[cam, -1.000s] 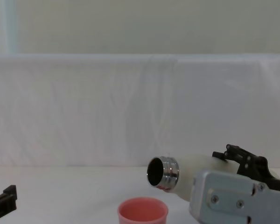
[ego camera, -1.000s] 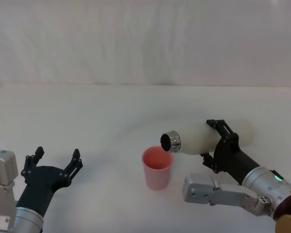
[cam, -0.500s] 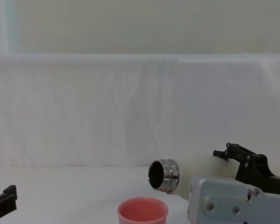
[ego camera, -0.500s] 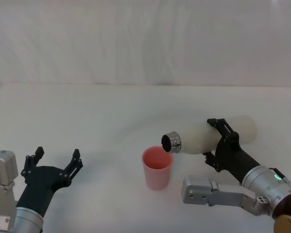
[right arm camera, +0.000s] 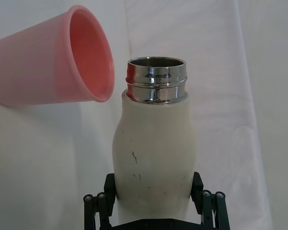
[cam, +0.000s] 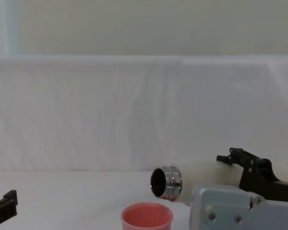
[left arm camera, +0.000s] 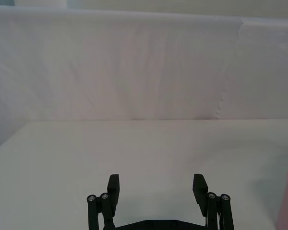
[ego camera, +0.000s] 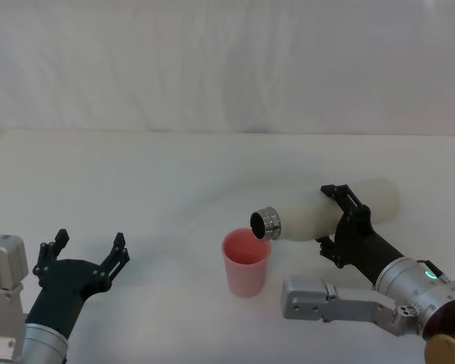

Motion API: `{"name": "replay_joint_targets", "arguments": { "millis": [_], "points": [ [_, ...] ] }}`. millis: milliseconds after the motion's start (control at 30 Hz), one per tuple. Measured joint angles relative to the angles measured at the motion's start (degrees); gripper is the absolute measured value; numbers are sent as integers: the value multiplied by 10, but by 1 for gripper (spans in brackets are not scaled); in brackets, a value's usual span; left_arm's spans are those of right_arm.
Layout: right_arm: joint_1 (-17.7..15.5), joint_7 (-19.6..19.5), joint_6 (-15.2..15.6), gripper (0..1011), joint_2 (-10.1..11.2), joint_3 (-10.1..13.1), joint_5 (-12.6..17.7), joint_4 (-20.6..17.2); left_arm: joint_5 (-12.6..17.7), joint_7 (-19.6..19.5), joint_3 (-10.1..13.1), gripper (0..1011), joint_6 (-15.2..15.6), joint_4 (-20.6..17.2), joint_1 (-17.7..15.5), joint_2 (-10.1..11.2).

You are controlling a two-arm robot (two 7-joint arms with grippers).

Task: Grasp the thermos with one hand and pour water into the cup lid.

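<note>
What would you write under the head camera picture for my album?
Right hand tips the thermos over the pink cup lid.

Cup lid (cam: pixel 147 216) base below chest view's edge.

matt cream thermos (right arm camera: pixel 152 158) with glossy steel neck; smooth pink plastic cup lid (right arm camera: pixel 53 62).
</note>
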Motion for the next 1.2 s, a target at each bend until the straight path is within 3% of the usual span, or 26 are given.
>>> {"name": "replay_joint_targets", "arguments": {
  "millis": [1200],
  "points": [
    [13, 8, 10, 951, 14, -18, -39, -3, 0, 0, 0, 1001, 0, 0, 0, 0]
  ]
}}
